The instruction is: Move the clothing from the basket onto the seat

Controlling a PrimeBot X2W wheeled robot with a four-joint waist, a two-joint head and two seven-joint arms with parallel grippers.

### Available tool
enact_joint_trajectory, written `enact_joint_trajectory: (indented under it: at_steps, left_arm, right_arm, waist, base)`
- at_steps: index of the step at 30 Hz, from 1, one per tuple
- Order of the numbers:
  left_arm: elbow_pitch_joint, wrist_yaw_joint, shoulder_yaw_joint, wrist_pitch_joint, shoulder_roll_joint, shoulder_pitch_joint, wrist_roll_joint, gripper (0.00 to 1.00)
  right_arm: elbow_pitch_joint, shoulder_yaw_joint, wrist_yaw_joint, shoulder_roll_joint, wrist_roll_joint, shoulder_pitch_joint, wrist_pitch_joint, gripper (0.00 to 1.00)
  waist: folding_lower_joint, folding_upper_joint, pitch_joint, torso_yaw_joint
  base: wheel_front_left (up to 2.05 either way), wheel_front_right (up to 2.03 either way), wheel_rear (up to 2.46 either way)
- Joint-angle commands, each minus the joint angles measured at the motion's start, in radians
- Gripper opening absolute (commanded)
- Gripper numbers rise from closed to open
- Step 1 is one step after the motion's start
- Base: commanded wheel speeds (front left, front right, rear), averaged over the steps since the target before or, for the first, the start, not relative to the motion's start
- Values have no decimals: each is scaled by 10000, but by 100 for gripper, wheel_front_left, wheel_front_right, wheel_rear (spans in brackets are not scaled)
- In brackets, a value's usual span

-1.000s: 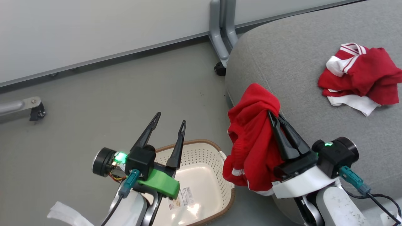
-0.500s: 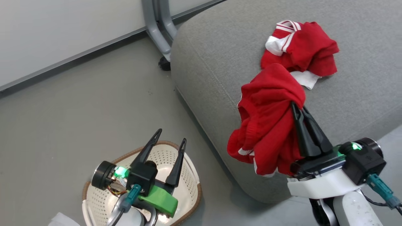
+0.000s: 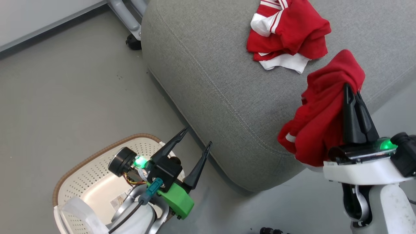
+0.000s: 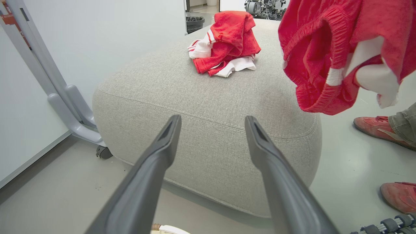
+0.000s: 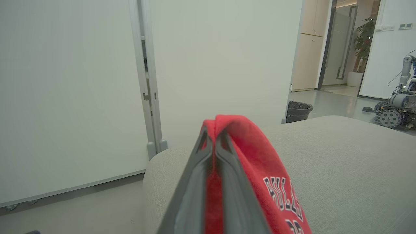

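Red garment (image 3: 320,110), clamped in your right gripper (image 3: 351,90), has moved from beside the basket (image 3: 84,159) to above the seat (image 3: 211,65) edge; left gripper (image 3: 198,136) spread, empty. You can release soon.

Right arm up: left gripper (image 3: 198,135) spread and empty, right gripper (image 3: 351,89) pinched on cloth.
The left gripper's two long dark fingers stand wide apart with nothing between them. They sit low beside the near left corner of the large light grey upholstered seat (image 3: 211,65) and point at its front face, and a bright green plastic bracket (image 3: 177,201) sits at the wrist. The right arm's white rounded forearm (image 3: 386,208) rises by the seat's near right edge. Its fingers point upward and are pressed together on a fold of a soft bright red fabric garment (image 3: 320,117), which drapes over the tips and hangs down the gripper's left side.
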Motion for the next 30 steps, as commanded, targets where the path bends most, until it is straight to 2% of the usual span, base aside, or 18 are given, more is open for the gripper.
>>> enact_joint_trajectory:
  at_steps: [1,7,13,17,23,30]
  left_arm:
    - [-77,13,14,40,171,-185,91,100]
    - [-800,288,99,535,691,-97,364,100]
    - [-1761,135,27,1148,1157,-827,802,100]
    - [-2247,67,41,1369,1273,-1496,1085,100]
    - [-2644,-17,-26,1527,1321,-2114,1288,100]
    - [-2607,-96,-85,1482,1404,-2409,1353,100]
  right_arm:
    - [162,-46,-14,16,70,-410,-31,0]
    - [1051,-169,-16,9,135,-2767,-30,0]
    - [2018,-1195,-16,-316,518,-5471,-30,0]
    - [2686,-2128,-14,-721,458,-6845,-30,0]
    - [3924,-2773,-16,-1251,571,-7715,-30,0]
    - [5737,-3102,-16,-1403,301,-7694,-30,0]
  waist:
    - [0,-1,430,-83]
    - [0,-1,1350,-61]
    - [0,-1,2807,831]
    - [0,-1,3810,1405]
    - [0,-1,4919,1740]
    - [0,-1,5329,1790]
  base:
    - [0,0,0]
    - [0,0,0]
    - [0,0,0]
    - [0,0,0]
    - [0,0,0]
    - [0,0,0]
